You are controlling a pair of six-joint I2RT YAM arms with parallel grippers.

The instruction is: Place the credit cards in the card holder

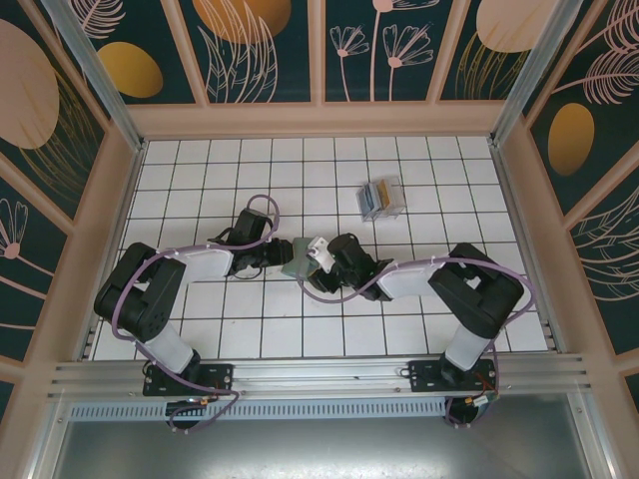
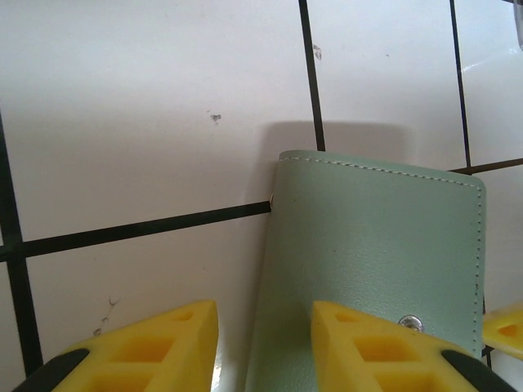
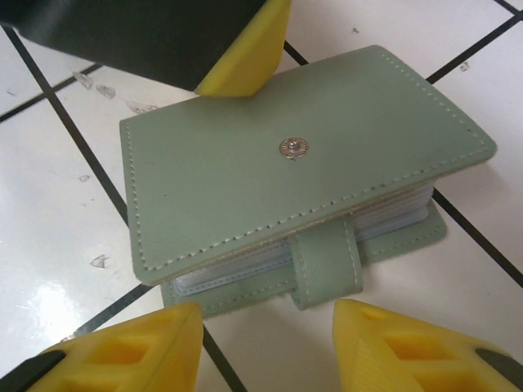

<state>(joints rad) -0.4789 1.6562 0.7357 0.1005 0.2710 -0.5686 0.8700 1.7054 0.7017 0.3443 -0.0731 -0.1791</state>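
Sage-green card holder (image 3: 286,180) lies closed, directly ahead of the right gripper (image 3: 268,314), with the strap tab (image 3: 327,265) between that gripper's spread fingers. The left gripper (image 2: 263,314), likewise released, straddles the opposite edge. Recommended: pin one cover, then lift the tab. Credit cards (image 1: 382,198) lie well beyond the right gripper.

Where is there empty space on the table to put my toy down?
Bare tiles lie along the back wall left of the credit cards, in the far right corner past them, and in the near strip by the metal rail. The middle is crowded: the left gripper and right gripper meet at the card holder.
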